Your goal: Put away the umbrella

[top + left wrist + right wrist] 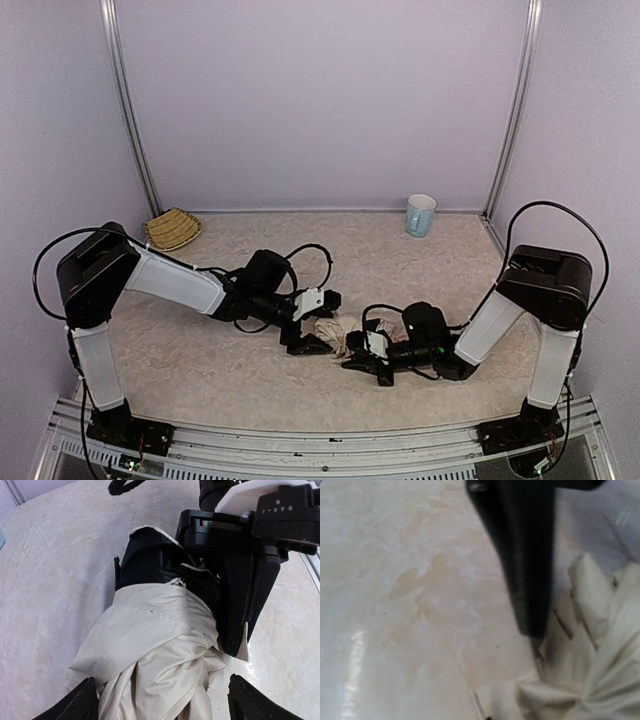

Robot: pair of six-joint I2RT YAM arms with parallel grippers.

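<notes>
- Locate the umbrella point(331, 335) near the middle of the table point(200, 375), a little toward 6 o'clock in the top view. Lies collapsed, with bunched cream canopy and a black portion toward the right gripper.
- Note the left gripper point(165, 700) at 9 o'clock of the umbrella. Stands with jaws spread wide, one finger either side of the canopy, gripping nothing.
- Note the right gripper point(531, 622) at 4 o'clock of the umbrella. Stands with jaws fully closed, tip against the fabric edge. Cannot tell whether any fabric or shaft is pinched.
- Judge the step in hand as a grasp set-up on the folded canopy, with storage not yet done.
- For the next move, close the left jaws across the thickest part of the bundle. Expect loose, slippery fabric, so take hold deep rather than on an outer fold.
- Treat the woven basket point(172, 229) at 10 o'clock as a possible destination, well apart from the umbrella. Plan a long carry.
- Keep clear of the mug point(420, 214) at 1 o'clock.
</notes>
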